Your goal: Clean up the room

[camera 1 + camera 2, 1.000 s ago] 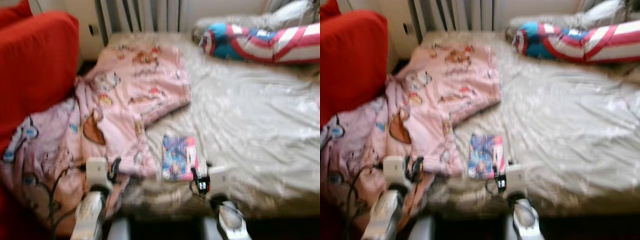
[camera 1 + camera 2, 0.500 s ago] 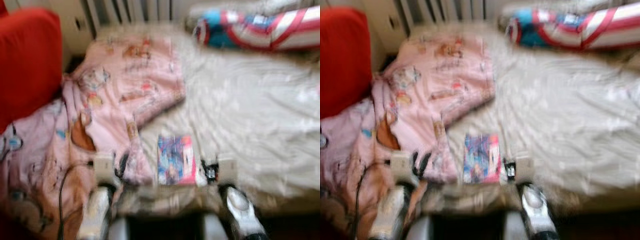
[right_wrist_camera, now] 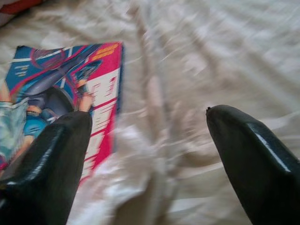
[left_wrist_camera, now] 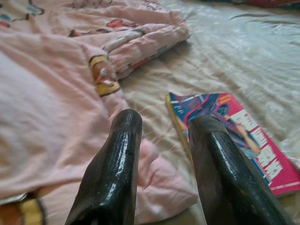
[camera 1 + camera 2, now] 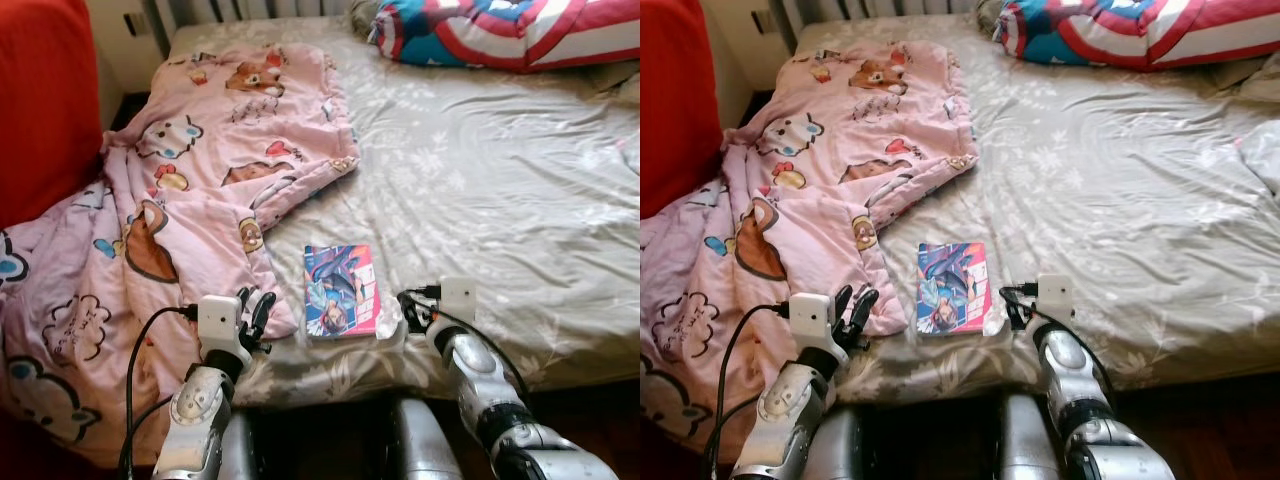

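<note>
The book (image 5: 341, 291) lies flat near the bed's near edge, long axis running near-to-far, between both grippers, with the spread right gripper (image 3: 150, 154) just right of it, closer than the slightly parted left gripper (image 4: 161, 159).

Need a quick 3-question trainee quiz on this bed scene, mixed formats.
1. True or false: the book lies on the bedsheet, between the left gripper and the right gripper.
2. Multiple choice: the pink blanket covers which part of the bed? A) the robot's left side B) the robot's right side C) the whole bed
3. Fill in: in the right wrist view, the right gripper's fingers stand wide ____.

Key: 1 true; 2 A; 3 open (apart).
</note>
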`<state>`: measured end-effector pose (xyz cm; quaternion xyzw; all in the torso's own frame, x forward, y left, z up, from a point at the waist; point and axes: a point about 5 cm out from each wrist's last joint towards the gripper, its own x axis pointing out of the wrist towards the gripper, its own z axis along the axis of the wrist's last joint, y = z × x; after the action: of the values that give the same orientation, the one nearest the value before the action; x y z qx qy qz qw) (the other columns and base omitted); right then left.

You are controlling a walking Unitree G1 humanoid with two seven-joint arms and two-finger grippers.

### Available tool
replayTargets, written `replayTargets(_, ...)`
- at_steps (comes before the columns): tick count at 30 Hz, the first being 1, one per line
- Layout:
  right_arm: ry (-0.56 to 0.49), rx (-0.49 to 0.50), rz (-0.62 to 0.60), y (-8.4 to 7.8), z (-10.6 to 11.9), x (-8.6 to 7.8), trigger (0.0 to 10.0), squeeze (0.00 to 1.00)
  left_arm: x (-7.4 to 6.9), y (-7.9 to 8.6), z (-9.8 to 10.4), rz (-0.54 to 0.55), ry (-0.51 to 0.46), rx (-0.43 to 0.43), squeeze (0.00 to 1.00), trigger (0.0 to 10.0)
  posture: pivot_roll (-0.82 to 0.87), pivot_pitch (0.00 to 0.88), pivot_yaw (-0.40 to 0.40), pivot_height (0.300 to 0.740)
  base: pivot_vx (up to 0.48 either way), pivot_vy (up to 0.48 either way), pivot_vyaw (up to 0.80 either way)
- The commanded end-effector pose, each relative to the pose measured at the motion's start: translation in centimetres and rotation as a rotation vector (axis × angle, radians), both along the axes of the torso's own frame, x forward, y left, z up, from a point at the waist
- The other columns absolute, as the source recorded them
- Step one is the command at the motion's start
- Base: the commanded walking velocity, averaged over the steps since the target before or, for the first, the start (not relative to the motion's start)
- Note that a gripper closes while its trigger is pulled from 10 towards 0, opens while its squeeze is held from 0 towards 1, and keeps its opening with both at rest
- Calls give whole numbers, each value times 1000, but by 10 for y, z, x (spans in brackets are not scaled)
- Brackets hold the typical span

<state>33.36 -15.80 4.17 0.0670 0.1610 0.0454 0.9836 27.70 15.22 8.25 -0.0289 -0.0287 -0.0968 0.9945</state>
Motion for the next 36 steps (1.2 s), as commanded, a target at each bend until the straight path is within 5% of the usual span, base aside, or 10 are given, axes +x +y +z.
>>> replayTargets(1,43,46,-5,2,-6,-3,10000,1000,-6,2,-2,-1,21,5,0,10000,-37,284,25,597,0,0,0)
replayTargets(5,123,66,26,8,-12,-5,10000,945,-12,3,-1,-5,28,7,0,10000,-29,306,22,597,0,0,0)
replayTargets(6,123,54,30,9,-12,-5,10000,0,-13,4,-1,-3,33,8,0,10000,-28,307,22,597,0,0,0)
replayTargets(12,180,37,5,4,-17,-7,10000,0,-20,5,-2,2,52,15,0,10000,-12,317,19,597,0,0,0)
replayTargets(13,184,45,1,3,-17,-7,4471,0,-20,5,-1,2,54,15,0,10000,-12,317,19,597,0,0,0)
replayTargets(14,183,45,0,3,-17,-7,353,0,-21,5,-1,2,55,15,0,10000,-12,317,19,597,0,0,0)
replayTargets(15,182,43,1,3,-17,-7,0,0,-21,5,-1,2,54,16,0,10000,-12,317,19,597,0,0,0)
replayTargets(36,139,48,30,8,-11,-2,0,0,-22,4,1,7,66,36,0,10000,-9,310,16,597,0,0,0)
